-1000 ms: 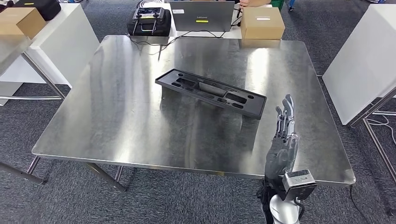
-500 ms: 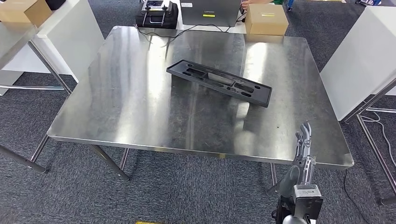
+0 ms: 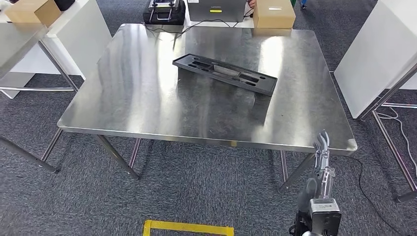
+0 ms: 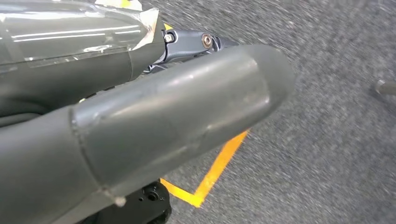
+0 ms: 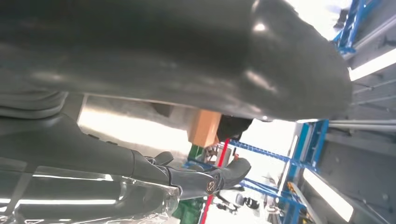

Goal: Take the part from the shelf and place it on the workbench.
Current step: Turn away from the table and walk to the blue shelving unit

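You have the part (image 3: 224, 73), a long black moulded tray with recesses, lying flat on the bench (image 3: 147, 103). It sits toward the far half of the steel top, set at a slant, with bare metal all round it and nothing touching it.

Your right hand (image 3: 320, 164) is off the bench, just beside its near right corner and out over the carpet. It points upward, with the fingers (image 3: 322, 145) straight and lying close together, holding nothing. In the right wrist view the thick grey thumb (image 5: 187, 56) and one dark finger (image 5: 205, 179) stand apart with only open space between them.

Your left hand (image 4: 140, 126) shows in the left wrist view as a big grey thumb close to the lens, over the carpet and an orange floor line (image 4: 215, 168). You cannot tell from this how its fingers lie, or whether it holds anything.

Beyond the far edge of the bench you can see a cardboard box (image 3: 274, 13) just behind the far right corner, a grey screen (image 3: 216, 10) beside that box, and a black case (image 3: 164, 11) further along. To the left of the bench stands a white table (image 3: 74, 34) with a second cardboard box (image 3: 34, 10) on it. On the floor, near the bench's front edge, lies a yellow tape mark (image 3: 189, 227).
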### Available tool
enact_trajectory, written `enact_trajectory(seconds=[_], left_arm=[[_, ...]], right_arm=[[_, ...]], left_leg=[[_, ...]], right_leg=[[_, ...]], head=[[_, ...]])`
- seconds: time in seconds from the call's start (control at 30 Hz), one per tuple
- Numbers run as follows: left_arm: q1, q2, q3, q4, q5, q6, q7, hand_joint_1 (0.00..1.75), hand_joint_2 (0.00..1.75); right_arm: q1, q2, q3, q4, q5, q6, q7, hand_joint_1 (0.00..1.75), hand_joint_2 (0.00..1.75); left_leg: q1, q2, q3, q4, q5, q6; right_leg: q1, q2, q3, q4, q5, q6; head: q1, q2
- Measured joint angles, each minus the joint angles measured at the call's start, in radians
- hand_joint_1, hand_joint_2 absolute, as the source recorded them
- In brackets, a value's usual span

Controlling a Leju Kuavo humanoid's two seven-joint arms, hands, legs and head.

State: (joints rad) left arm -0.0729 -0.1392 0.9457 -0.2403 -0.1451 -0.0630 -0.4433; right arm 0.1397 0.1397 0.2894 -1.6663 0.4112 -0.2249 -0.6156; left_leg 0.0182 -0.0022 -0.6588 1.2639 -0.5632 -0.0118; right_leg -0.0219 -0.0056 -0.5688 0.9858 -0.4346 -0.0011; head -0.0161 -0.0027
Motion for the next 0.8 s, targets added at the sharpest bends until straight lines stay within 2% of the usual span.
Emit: enact_trajectory(seconds=[0.03,0.1,0.13,0.17,0.23,0.27,0.3,0.33,0.4,0.43,0.47,0.5,0.53,0.57,0.6,0.63,0.67,0.7,0.73,0.77,0.8], left_arm=[[-0.001,0.0,0.0,0.0,-0.001,0.0,0.001,0.0,0.0],[-0.006,0.0,0.0,0.0,-0.002,-0.001,0.001,0.0,0.0],[-0.009,0.0,0.0,0.0,-0.002,-0.001,0.001,0.0,0.0],[-0.01,0.0,0.0,0.0,-0.002,-0.001,0.001,0.0,0.0],[-0.011,0.0,0.0,0.001,-0.003,-0.002,0.002,0.0,0.0],[-0.012,0.0,0.0,0.001,-0.004,-0.002,0.002,0.0,0.0],[-0.012,0.0,0.0,0.001,-0.006,-0.002,0.002,0.0,0.0],[-0.013,0.0,0.0,0.001,-0.008,-0.002,0.003,0.0,0.0],[-0.013,0.001,0.001,0.001,-0.014,-0.006,0.004,0.0,0.0],[-0.013,0.002,0.001,0.001,-0.017,-0.009,0.004,0.0,0.0],[-0.013,0.002,0.001,0.002,-0.021,-0.012,0.004,0.0,0.0],[-0.013,0.002,0.001,0.002,-0.027,-0.015,0.005,0.0,0.0],[-0.014,0.001,0.001,0.002,-0.032,-0.017,0.005,0.0,0.0],[-0.015,0.0,0.001,0.003,-0.038,-0.018,0.005,0.0,0.0],[-0.016,-0.001,0.001,0.003,-0.043,-0.019,0.004,0.0,0.0],[-0.018,-0.003,0.001,0.004,-0.047,-0.019,0.004,0.0,0.0],[-0.019,-0.003,0.001,0.004,-0.05,-0.019,0.003,0.0,0.0],[-0.017,-0.004,0.001,0.004,-0.052,-0.019,0.003,0.0,0.0],[-0.014,-0.003,0.001,0.004,-0.054,-0.018,0.002,0.0,0.0],[-0.01,-0.002,0.001,0.005,-0.054,-0.018,0.002,0.0,0.0],[-0.006,-0.002,0.001,0.005,-0.054,-0.018,0.002,0.0,0.0]], right_arm=[[-0.002,0.002,-0.001,0.0,0.003,0.004,0.001,0.0,0.0],[-0.008,0.007,-0.003,0.0,0.007,0.009,0.001,0.0,0.0],[-0.011,0.009,-0.003,0.0,0.008,0.01,0.002,0.0,0.0],[-0.014,0.011,-0.004,0.0,0.009,0.011,0.002,0.0,0.0],[-0.018,0.013,-0.004,0.0,0.011,0.017,0.002,0.0,0.0],[-0.018,0.013,-0.005,0.0,0.012,0.023,0.005,0.0,0.0],[-0.019,0.013,-0.005,0.002,0.013,0.031,0.01,0.0,0.0],[-0.02,0.013,-0.006,0.007,0.014,0.042,0.018,0.0,0.0],[-0.033,0.012,-0.006,0.041,0.009,0.062,0.043,0.0,0.0],[-0.045,0.012,-0.008,0.076,0.008,0.066,0.056,0.0,0.0],[-0.062,0.012,-0.01,0.128,0.01,0.063,0.071,0.0,0.0],[-0.086,0.013,-0.015,0.2,0.016,0.048,0.087,0.0,0.0],[-0.119,0.015,-0.023,0.294,0.023,0.021,0.101,0.0,0.0],[-0.158,0.018,-0.035,0.403,0.029,-0.017,0.119,0.0,0.0],[-0.201,0.021,-0.052,0.523,0.037,-0.067,0.146,0.0,0.0],[-0.24,0.023,-0.07,0.64,0.043,-0.12,0.177,0.0,0.0],[-0.27,0.023,-0.089,0.75,0.052,-0.172,0.211,0.0,0.0],[-0.291,0.023,-0.106,0.849,0.061,-0.216,0.241,0.0,0.0],[-0.304,0.022,-0.12,0.931,0.067,-0.244,0.257,0.0,0.0],[-0.314,0.021,-0.131,1.0,0.071,-0.26,0.266,0.0,0.0],[-0.321,0.022,-0.139,1.054,0.074,-0.267,0.271,0.0,0.0]], left_leg=[[0.003,0.0,0.048,-0.054,0.025,0.0],[0.005,-0.003,0.159,-0.202,0.041,0.003],[0.003,-0.005,0.194,-0.254,0.036,0.006],[-0.001,-0.007,0.21,-0.281,0.03,0.011],[-0.007,-0.005,0.197,-0.288,0.043,0.03],[-0.009,-0.002,0.185,-0.289,0.054,0.041],[-0.01,0.001,0.171,-0.291,0.067,0.054],[-0.011,0.005,0.154,-0.293,0.081,0.063],[-0.017,0.009,0.121,-0.292,0.107,0.072],[-0.02,0.012,0.105,-0.29,0.121,0.073],[-0.023,0.013,0.088,-0.288,0.134,0.074],[-0.026,0.015,0.071,-0.285,0.147,0.074],[-0.028,0.016,0.055,-0.282,0.159,0.073],[-0.03,0.017,0.041,-0.279,0.17,0.071],[-0.033,0.017,0.03,-0.276,0.181,0.069],[-0.034,0.017,0.022,-0.275,0.191,0.065],[-0.034,0.016,0.017,-0.275,0.202,0.061],[-0.033,0.014,0.014,-0.277,0.212,0.056],[-0.031,0.013,0.01,-0.279,0.22,0.049],[-0.028,0.01,0.004,-0.275,0.215,0.042],[-0.025,0.007,-0.005,-0.259,0.19,0.035]], right_leg=[[-0.001,0.0,-0.012,0.001,0.011,0.004],[0.001,0.0,-0.027,0.002,0.028,0.017],[0.003,-0.001,-0.03,0.002,0.036,0.024],[0.003,-0.002,-0.032,0.001,0.044,0.032],[0.003,-0.003,-0.036,-0.002,0.058,0.047],[0.001,-0.002,-0.045,0.005,0.051,0.05],[0.001,-0.001,-0.059,0.028,0.025,0.047],[0.002,0.0,-0.076,0.068,-0.018,0.039],[0.002,0.001,-0.106,0.189,-0.114,0.024],[0.003,0.001,-0.111,0.245,-0.136,0.025],[0.004,0.001,-0.105,0.281,-0.136,0.032],[0.006,0.001,-0.083,0.284,-0.114,0.041],[0.009,0.001,-0.044,0.251,-0.087,0.046],[0.014,0.001,0.007,0.187,-0.073,0.045],[0.019,0.002,0.063,0.107,-0.072,0.038],[0.022,0.002,0.102,0.039,-0.083,0.03],[0.026,0.001,0.123,-0.006,-0.097,0.021],[0.029,0.0,0.13,-0.027,-0.102,0.016],[0.025,-0.001,0.124,-0.032,-0.097,0.01],[0.022,-0.003,0.119,-0.034,-0.087,0.003],[0.017,-0.004,0.112,-0.035,-0.074,-0.005]], head=[[0.0,0.0],[0.0,0.0],[0.001,0.0],[0.001,0.0],[0.004,0.0],[0.003,0.0],[0.006,0.0],[0.007,0.0],[0.01,0.0],[0.011,0.0],[0.011,0.0],[0.011,0.0],[0.011,0.0],[0.011,0.0],[0.01,0.0],[0.01,0.0],[0.01,0.0],[0.01,0.0],[0.011,0.0],[0.012,0.0],[0.011,0.0]])
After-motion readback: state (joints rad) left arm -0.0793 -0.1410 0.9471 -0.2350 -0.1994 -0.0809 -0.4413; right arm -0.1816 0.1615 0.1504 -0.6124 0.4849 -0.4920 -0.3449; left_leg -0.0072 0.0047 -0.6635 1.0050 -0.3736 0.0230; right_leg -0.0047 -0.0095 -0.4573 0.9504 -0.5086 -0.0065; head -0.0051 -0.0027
